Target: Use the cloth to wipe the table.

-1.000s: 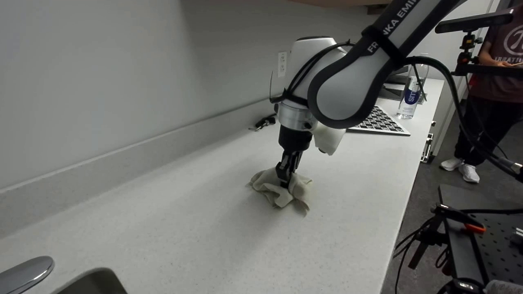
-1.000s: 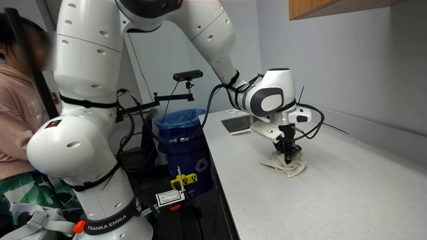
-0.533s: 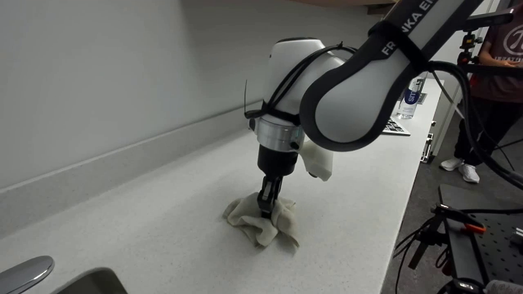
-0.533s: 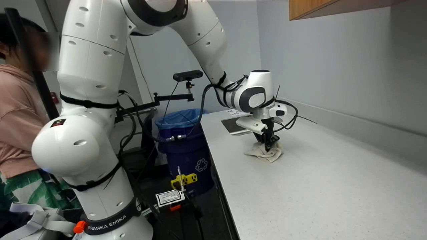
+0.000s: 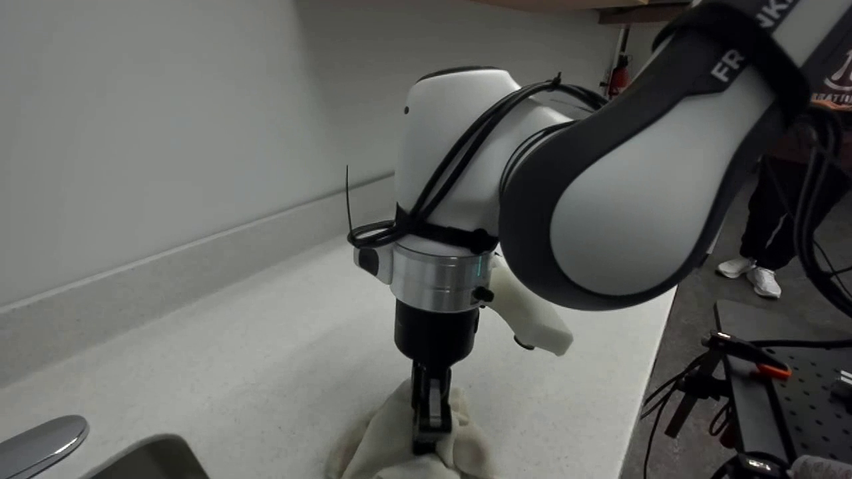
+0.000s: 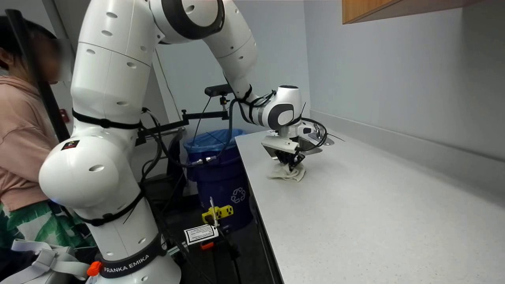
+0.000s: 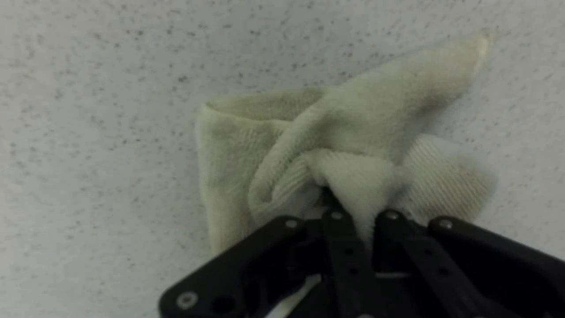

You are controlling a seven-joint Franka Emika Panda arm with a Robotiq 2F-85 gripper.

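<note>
The cream cloth (image 5: 386,442) lies bunched on the white speckled table (image 5: 253,372), and it also shows in the other exterior view's picture of the counter as a small crumpled heap (image 6: 295,173). My gripper (image 5: 431,442) points straight down and is shut on a fold of the cloth; it also shows small and dark above the cloth (image 6: 291,166). In the wrist view the black fingers (image 7: 364,221) pinch a raised fold of the cloth (image 7: 362,115), with its loose corners spread on the table. The fingertips are hidden in the cloth.
A sink (image 5: 150,462) and faucet (image 5: 43,444) are close to the cloth's end of the counter; the sink's rim also shows behind the gripper (image 6: 270,152). A wall with a low backsplash (image 6: 414,144) runs along the back. A blue bin (image 6: 221,177) stands beyond the front edge.
My gripper and the cloth have moved along the table toward the sink end. The grip on the cloth has stayed shut. The arm now hides the keyboard and bottle seen earlier.
</note>
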